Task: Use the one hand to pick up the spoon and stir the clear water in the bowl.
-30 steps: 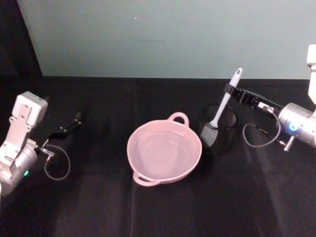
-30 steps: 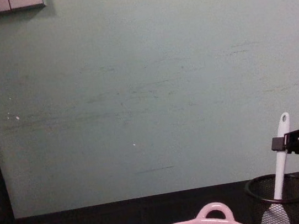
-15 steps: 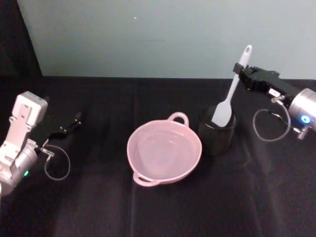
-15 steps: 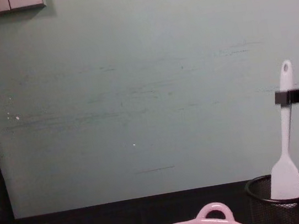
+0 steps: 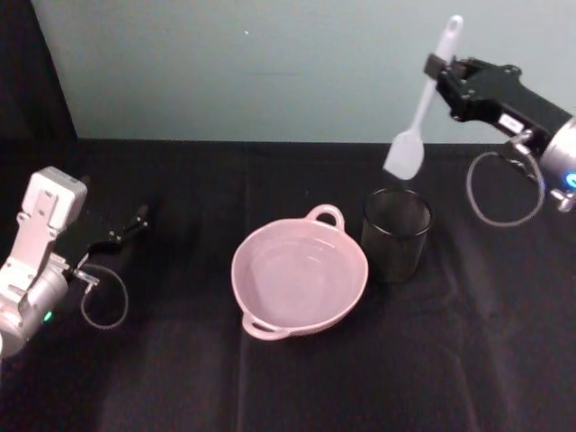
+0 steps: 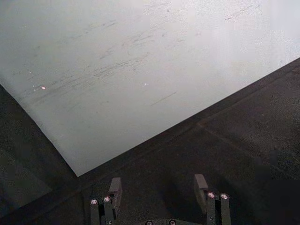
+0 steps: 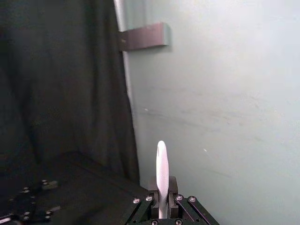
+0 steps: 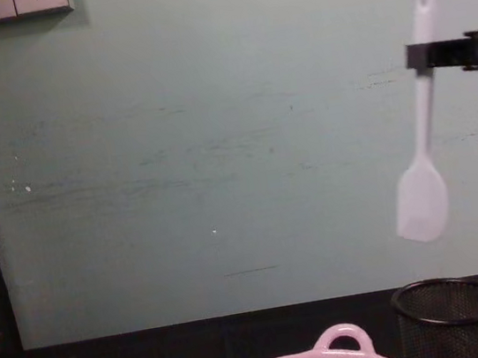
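**Spoon [image 5: 424,97] pinched in right gripper [image 5: 438,65], hanging over cup [image 5: 397,234]**

Gripped high on the handle, just under the oval hole at the tip, with both fingers pressed tight against the slim shaft. Seen edge-on from the right wrist, clamped between the two pads [image 7: 172,186]. Hanging head down and nearly upright, tilted slightly, with the tip toward the robot's right and the paddle toward its left. From the chest, paddle in mid-air above the mesh cup, apart from its rim, against the pale green wall [image 8: 173,153]. No contact with cup or bowl [image 5: 236,270].

Bowl on the black table [image 5: 270,378], just to the left of the cup; touching or not, cannot tell. Below and to the left of the paddle, apart from it. Glossy pink inside, water level hard to make out.

Left gripper [image 6: 158,187] low over the table at the robot's far left, fingers spread with nothing between them, well apart from the bowl.

By count: one spoon, one bowl with two loop handles on its rim, one cup, two grippers, one of them holding.
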